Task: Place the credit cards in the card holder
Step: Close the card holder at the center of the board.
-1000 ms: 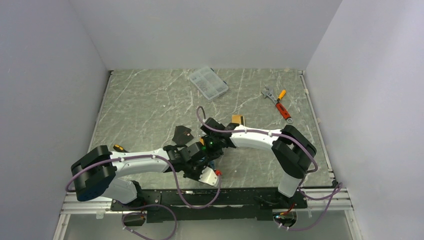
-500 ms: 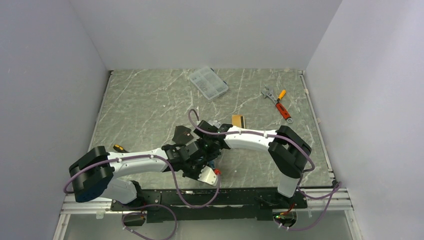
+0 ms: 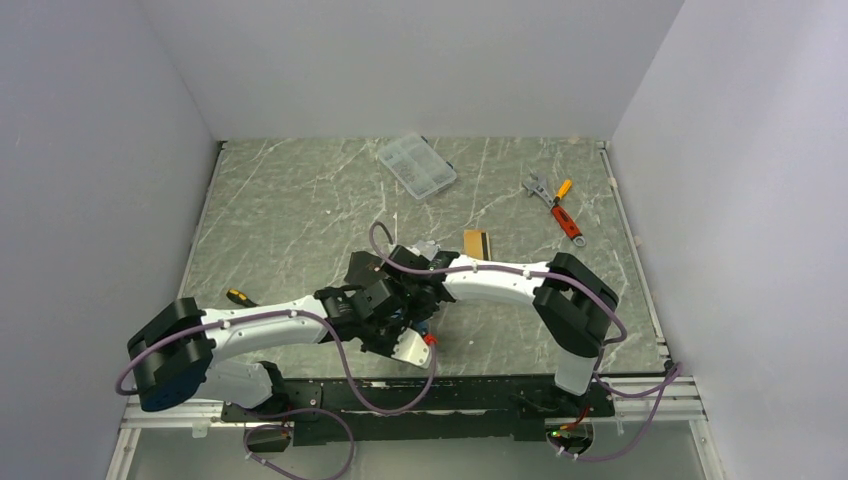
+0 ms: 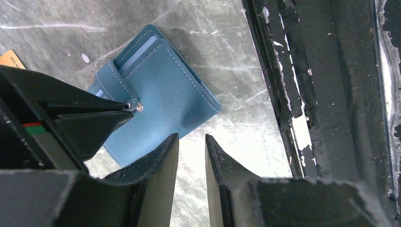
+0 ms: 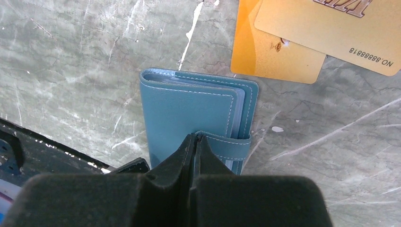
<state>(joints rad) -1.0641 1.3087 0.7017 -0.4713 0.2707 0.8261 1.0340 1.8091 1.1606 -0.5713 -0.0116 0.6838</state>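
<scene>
Opening the card holder (image 5: pixel 189 109) seems the step: right tool (image 5: pixel 195 137) pinches its snap tab (image 5: pixel 231 146), left tool (image 4: pixel 191 138) hovers slightly spread and empty; next, peel the tab up.

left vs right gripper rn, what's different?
The left gripper shows a narrow gap between its fingers with nothing in it; the right gripper is shut and seems to pinch the snap tab of the card holder. The left gripper's gap is over bare table beside the holder's edge; the right gripper sits at the tab. Shared: both are black, two-fingered and close to the closed holder.
</scene>
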